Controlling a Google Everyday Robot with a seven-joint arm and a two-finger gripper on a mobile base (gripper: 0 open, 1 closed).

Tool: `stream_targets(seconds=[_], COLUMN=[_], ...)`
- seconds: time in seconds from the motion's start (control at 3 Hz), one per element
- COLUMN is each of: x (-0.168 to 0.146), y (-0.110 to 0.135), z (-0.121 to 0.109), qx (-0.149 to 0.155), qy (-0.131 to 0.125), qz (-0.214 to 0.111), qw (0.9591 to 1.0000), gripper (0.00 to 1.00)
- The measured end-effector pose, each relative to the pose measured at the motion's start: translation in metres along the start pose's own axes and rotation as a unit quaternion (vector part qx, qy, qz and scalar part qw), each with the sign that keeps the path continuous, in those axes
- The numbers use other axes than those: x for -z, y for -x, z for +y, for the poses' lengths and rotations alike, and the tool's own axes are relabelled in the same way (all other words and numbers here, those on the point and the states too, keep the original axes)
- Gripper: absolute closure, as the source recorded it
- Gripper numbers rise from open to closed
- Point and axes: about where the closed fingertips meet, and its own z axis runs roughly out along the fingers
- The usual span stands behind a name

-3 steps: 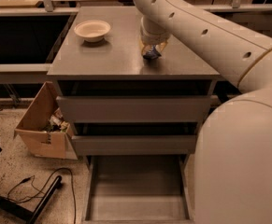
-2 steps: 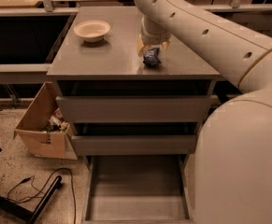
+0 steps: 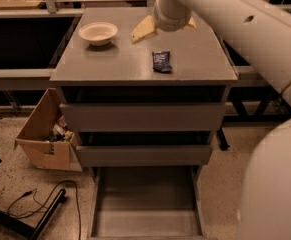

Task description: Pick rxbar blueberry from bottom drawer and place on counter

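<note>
The rxbar blueberry, a small dark blue wrapper, lies flat on the counter near its right front part. My gripper hangs above the counter just behind the bar, apart from it. It is open and empty, and one yellowish finger sticks out to the left. The bottom drawer is pulled out at the foot of the cabinet and its floor is bare.
A white bowl stands on the counter's back left. The two upper drawers are closed. An open cardboard box with clutter sits on the floor to the left, with cables in front of it. My arm fills the right side.
My gripper has let go of the bar, opened and risen away from it. The bar now lies alone on the counter.
</note>
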Motion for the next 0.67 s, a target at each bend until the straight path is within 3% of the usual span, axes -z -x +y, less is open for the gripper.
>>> stream_targets(seconds=[0.33, 0.67], x=[0.105, 0.188], y=[0.011, -0.002], z=[0.003, 0.010], qx=[0.042, 0.036], qy=[0.054, 0.102], qz=[-0.064, -0.124], qw=[0.9956, 0.9864], gripper=[0.00, 0.00])
